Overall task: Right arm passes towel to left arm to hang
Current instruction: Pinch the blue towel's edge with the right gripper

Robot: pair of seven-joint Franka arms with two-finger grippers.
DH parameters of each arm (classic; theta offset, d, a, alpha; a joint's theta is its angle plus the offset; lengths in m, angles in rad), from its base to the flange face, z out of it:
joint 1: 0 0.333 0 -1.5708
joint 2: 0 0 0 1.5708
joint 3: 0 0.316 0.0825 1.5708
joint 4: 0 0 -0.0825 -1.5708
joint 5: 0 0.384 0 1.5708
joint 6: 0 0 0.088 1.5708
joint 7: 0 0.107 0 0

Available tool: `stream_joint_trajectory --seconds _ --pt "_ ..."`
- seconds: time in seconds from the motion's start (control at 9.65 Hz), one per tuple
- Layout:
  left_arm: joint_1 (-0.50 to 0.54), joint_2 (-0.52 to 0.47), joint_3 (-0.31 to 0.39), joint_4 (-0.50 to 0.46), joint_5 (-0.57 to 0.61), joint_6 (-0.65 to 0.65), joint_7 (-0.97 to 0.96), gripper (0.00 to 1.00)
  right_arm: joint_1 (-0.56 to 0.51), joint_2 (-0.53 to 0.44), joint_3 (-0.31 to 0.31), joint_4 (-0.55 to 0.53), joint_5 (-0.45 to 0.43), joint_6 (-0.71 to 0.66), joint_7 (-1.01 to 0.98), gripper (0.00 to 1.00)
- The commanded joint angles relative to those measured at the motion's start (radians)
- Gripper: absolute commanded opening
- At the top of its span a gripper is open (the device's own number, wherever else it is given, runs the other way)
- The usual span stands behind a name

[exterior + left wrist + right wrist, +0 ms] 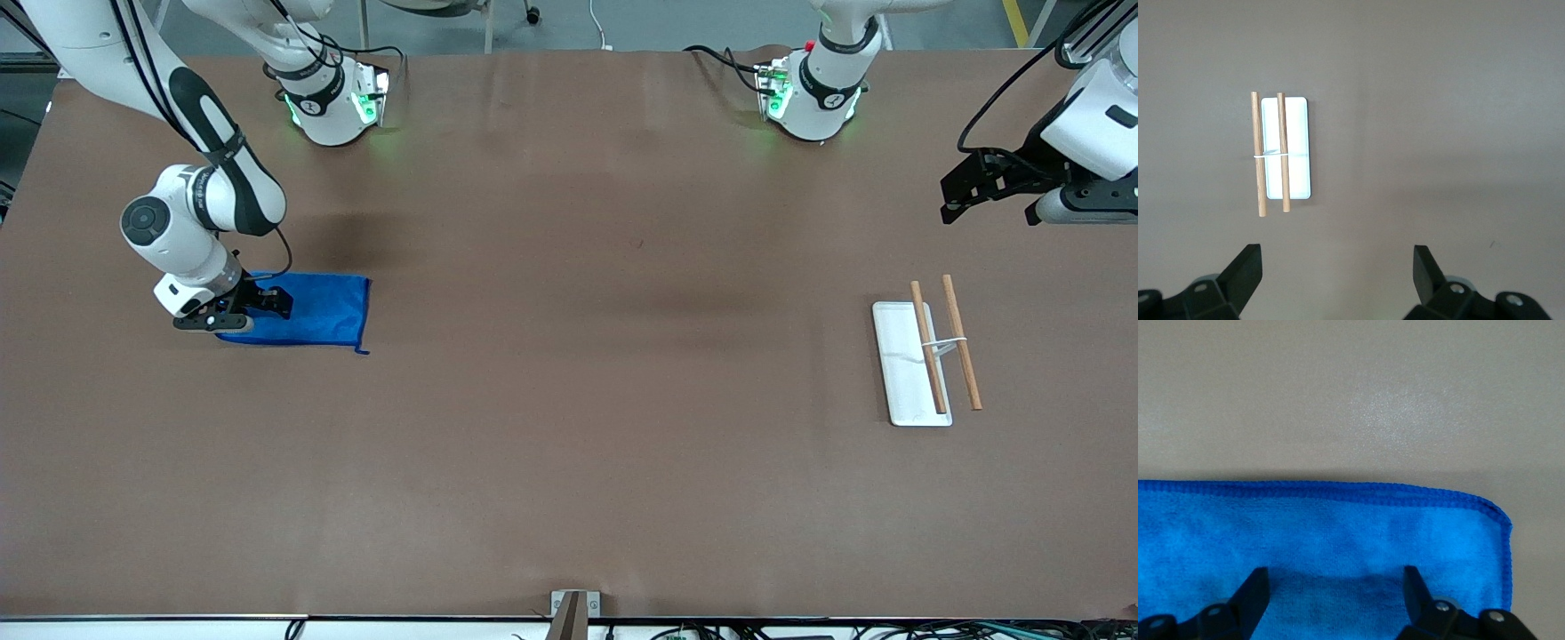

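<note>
The bright blue towel (pixel 320 311) lies flat on the brown table at the right arm's end. My right gripper (pixel 271 302) is low over the towel's end farthest from the left arm. In the right wrist view its open fingers (pixel 1255 590) stand apart over the towel (pixel 1325 527) near its hemmed edge, with cloth between them but no grip. A small loop (pixel 361 350) sticks out of the towel corner nearest the front camera. My left gripper (pixel 989 200) hangs open and empty (pixel 1337 260) in the air at the left arm's end, and that arm waits.
A white flat base (pixel 900 373) carrying two wooden rods (pixel 927 347) joined by a white band stands toward the left arm's end, and it also shows as the base (pixel 1298 147) below the left wrist camera. A small metal bracket (pixel 574 604) sits at the table's front edge.
</note>
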Motion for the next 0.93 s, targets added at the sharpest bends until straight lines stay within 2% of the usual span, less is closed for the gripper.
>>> stream_joint_trajectory --seconds 0.0,0.1,0.31,0.41,0.52,0.62,0.83 --pt "0.003 0.012 -0.002 -0.021 -0.003 0.004 0.013 1.0 -0.007 -0.001 0.003 -0.017 -0.017 0.015 0.001 0.79" --pt "0.001 0.012 -0.002 -0.021 -0.003 0.004 0.012 1.0 -0.007 0.002 0.004 -0.017 -0.017 0.017 0.001 0.61" --pt "0.003 0.012 -0.002 -0.021 -0.003 0.004 0.012 1.0 -0.01 0.01 0.004 -0.017 -0.014 0.02 0.007 0.15" --pt "0.003 0.014 -0.002 -0.021 -0.003 0.004 0.013 1.0 -0.011 0.008 0.004 -0.017 -0.012 0.015 0.01 0.04" --pt "0.003 0.013 0.0 -0.021 -0.003 0.004 0.012 1.0 -0.007 0.005 0.004 -0.015 -0.012 -0.002 0.036 0.0" --pt "0.003 0.012 -0.002 -0.021 -0.004 0.004 0.012 1.0 -0.003 -0.027 0.012 -0.006 -0.012 -0.084 0.051 0.0" --pt "0.003 0.012 -0.002 -0.021 -0.003 0.004 0.013 1.0 0.0 -0.151 0.033 0.099 -0.012 -0.405 0.052 0.0"
